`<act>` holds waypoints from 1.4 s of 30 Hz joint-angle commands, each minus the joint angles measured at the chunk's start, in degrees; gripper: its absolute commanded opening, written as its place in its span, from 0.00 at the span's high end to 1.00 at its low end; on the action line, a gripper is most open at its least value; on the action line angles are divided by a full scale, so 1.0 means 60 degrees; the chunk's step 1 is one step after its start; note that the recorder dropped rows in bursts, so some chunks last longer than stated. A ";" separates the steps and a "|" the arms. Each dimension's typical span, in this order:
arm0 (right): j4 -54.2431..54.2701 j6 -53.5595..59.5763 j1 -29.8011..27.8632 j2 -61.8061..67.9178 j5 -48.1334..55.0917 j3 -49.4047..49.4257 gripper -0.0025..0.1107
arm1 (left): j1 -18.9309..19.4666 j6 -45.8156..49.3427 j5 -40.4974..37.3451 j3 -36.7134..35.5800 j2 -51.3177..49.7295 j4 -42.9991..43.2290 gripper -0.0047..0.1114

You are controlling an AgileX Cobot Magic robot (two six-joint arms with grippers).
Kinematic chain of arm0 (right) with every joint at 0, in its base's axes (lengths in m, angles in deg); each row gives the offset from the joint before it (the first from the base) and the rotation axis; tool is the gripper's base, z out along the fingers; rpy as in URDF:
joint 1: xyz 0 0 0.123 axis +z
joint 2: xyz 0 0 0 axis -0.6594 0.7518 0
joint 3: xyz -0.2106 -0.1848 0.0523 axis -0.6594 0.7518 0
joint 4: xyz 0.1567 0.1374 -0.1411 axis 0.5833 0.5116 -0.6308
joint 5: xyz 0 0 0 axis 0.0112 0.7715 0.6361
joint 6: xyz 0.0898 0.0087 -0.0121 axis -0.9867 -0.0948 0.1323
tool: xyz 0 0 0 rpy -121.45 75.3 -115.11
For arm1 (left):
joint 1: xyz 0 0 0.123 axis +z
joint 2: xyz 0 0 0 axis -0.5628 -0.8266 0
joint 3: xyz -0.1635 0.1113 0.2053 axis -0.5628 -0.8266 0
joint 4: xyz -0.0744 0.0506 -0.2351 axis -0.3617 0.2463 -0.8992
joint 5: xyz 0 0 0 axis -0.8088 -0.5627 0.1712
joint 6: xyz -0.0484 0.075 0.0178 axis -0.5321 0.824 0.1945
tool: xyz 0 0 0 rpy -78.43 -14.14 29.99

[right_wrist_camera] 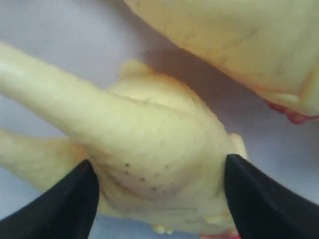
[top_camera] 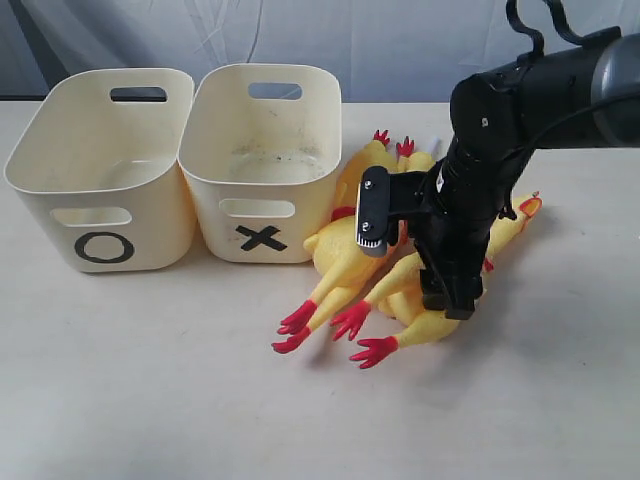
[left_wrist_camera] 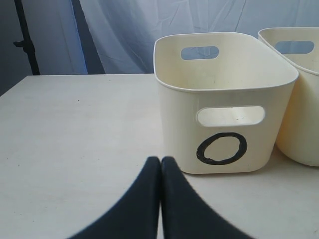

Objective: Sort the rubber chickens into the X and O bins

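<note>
The exterior camera stood off the table (top_camera: 150, 400), raised and tilted down, facing the bins' marked sides. It was far enough back to take in the O bin (top_camera: 100, 175) at 10 o'clock, the X bin (top_camera: 262, 190) at 11 and the chicken pile (top_camera: 350, 255) from centre toward 4. The left wrist camera sat higher than the bins' rims, looking slightly down over the left gripper (left_wrist_camera: 160, 167) at both those bins from nearer. The right wrist camera looked from very close at one chicken's body (right_wrist_camera: 159, 139), which filled its frame between the fingertips of the right gripper (right_wrist_camera: 158, 164). The exterior view held that chicken at 4 o'clock.
</note>
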 commanded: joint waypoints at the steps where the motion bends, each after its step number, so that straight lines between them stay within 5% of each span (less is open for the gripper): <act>1: 0.0230 -0.0060 0.0005 0.0619 0.0180 0.0048 0.75 | -0.0044 -0.0027 0.0090 0.0019 0.0045 -0.0062 0.96; 3: 0.0116 -0.0101 0.0005 0.0690 0.0625 0.0048 0.98 | -0.0044 -0.0027 0.0090 0.0019 0.0045 -0.0062 0.96; 20: -0.4622 -0.2558 0.0005 -0.2853 0.1952 -0.0032 0.99 | -0.0044 -0.0027 0.0090 0.0019 0.0045 -0.0062 0.96; 27: -0.6473 -0.5554 0.0005 -0.5300 -0.1579 -0.0032 0.99 | -0.0044 -0.0027 0.0090 0.0019 0.0045 -0.0062 0.96; 30: -0.4328 -0.5903 0.0005 -0.5627 -0.4805 -0.0032 0.99 | -0.0044 -0.0027 0.0090 0.0019 0.0045 -0.0062 0.96; 34: -0.0920 -0.5923 0.0106 -0.4980 -0.6826 -0.0032 0.99 | -0.0044 -0.0027 0.0090 0.0019 0.0045 -0.0062 0.96; 42: -0.1174 -0.5747 0.1791 -0.3391 -0.8353 -0.0194 0.99 | -0.0044 -0.0027 0.0090 0.0019 0.0045 -0.0062 0.96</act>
